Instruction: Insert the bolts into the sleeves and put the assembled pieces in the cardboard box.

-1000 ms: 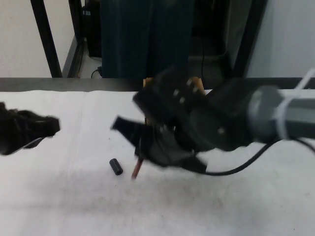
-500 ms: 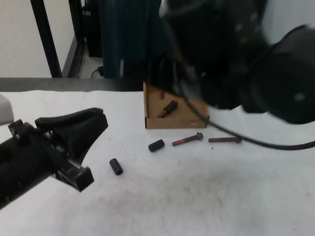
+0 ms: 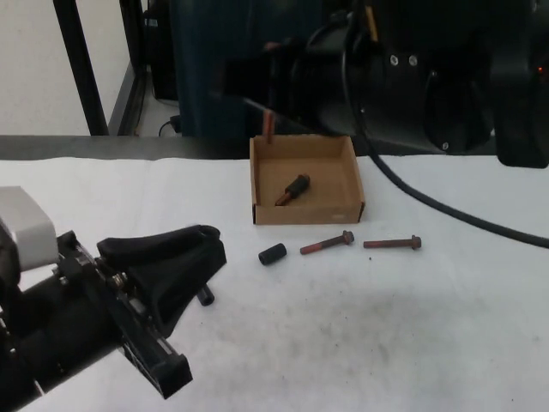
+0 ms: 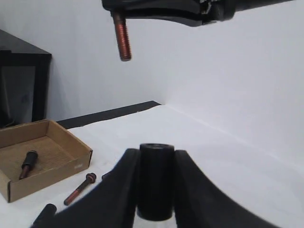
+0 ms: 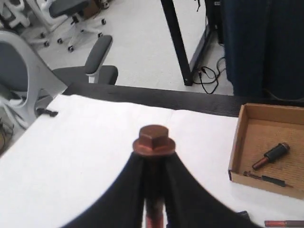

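My left gripper (image 3: 202,245) is held up at the front left, shut on a black sleeve (image 4: 156,180) held upright. My right gripper (image 5: 153,166) hangs high over the back of the bench, shut on a copper bolt (image 5: 153,140) whose threaded end (image 4: 121,35) points down. In the high view that bolt (image 3: 270,129) hangs above the far left corner of the cardboard box (image 3: 257,184). Two assembled pieces lie inside the box. A loose sleeve (image 3: 273,254) and two loose bolts (image 3: 327,243) (image 3: 391,244) lie just in front of the box.
Another black sleeve (image 3: 204,296) lies on the white bench cover, partly hidden behind my left gripper. The right arm's cable (image 3: 446,215) drapes across the bench right of the box. The bench's dark back edge (image 3: 129,146) runs behind the box.
My right gripper has lifted the bolt from the bench to high above the box's back. My left arm has come in from the left toward the middle.
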